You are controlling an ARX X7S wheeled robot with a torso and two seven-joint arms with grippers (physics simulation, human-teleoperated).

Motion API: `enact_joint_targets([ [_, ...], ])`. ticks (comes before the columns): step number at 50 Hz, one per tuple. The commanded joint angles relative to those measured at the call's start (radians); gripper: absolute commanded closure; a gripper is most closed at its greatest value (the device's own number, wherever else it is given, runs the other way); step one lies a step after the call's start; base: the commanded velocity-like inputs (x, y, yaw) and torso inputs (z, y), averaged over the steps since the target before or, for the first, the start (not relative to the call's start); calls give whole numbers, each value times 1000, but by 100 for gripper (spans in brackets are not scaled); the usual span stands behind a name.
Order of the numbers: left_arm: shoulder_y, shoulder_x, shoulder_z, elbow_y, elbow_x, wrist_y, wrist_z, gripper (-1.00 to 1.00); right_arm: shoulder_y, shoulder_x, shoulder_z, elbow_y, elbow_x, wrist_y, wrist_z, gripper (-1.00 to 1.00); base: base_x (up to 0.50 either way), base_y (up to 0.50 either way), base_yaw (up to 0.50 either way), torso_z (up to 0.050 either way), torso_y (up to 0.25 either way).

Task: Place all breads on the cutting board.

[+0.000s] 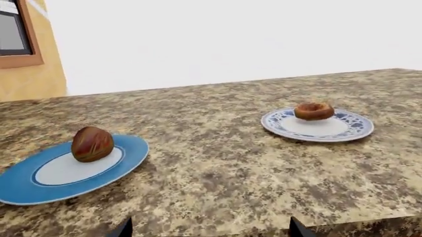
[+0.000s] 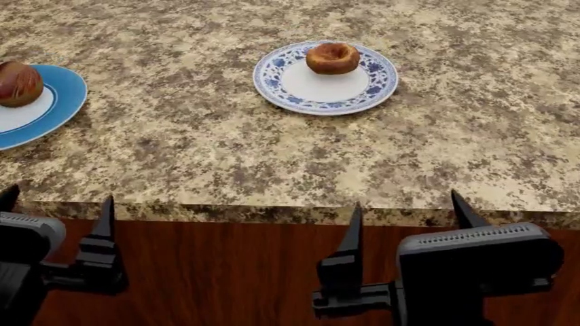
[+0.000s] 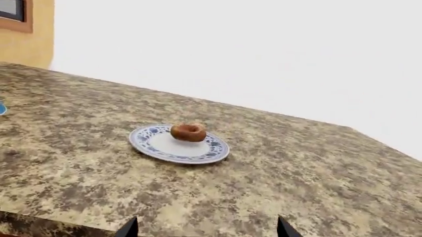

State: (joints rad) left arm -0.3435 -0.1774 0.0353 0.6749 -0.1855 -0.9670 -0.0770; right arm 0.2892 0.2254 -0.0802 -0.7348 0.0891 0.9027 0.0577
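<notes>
Golden-brown ring-shaped bun [image 2: 333,58] sits upper centre on a floral plate [image 2: 272,80]; my two grippers hang open, empty. A careless grab may tip the plate.

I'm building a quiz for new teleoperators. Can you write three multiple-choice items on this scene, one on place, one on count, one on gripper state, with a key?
1. Where does the golden-brown ring-shaped bun lie?
A. On the blue-and-white floral plate
B. On the bare speckled granite counter
C. On the plain blue plate

2. How many plates are on the counter?
A. One
B. Two
C. Three

3. How do the left gripper and right gripper stand?
A. Both shut on a bread
B. Left shut on the roll, right open
C. Both open, holding nothing

Key:
1 A: the bun sits inside the floral rim in the head view.
2 B: only the floral plate and the blue plate carrying the oval glossy reddish-brown roll show.
3 C: each gripper's fingers are spread at the counter's near edge with nothing between them.
</notes>
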Motion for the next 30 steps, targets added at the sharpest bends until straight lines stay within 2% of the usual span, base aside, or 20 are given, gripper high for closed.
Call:
enact_joint_targets([
  [1, -243, -4, -40, 14, -33, -225, 46, -100, 315, 24, -29, -16, -24, 323, -33, -100, 0, 0, 0, 0, 0],
  [11, -374, -15, -32, -81, -58, -266, 76, -100, 508, 28, -48, 76, -5, 371, -65, -100, 0, -21, 0, 0, 0],
  [18, -411, -19, -35, -90, -65, -281, 76, -100, 539, 21, -61, 141, 1, 340, -73, -100, 0, -500, 0, 0, 0],
  [30, -400, -17, -52, -70, -75, -284, 68, -100, 541, 19, -62, 139, 14, 356, -77, -100, 0, -500, 0, 0, 0],
])
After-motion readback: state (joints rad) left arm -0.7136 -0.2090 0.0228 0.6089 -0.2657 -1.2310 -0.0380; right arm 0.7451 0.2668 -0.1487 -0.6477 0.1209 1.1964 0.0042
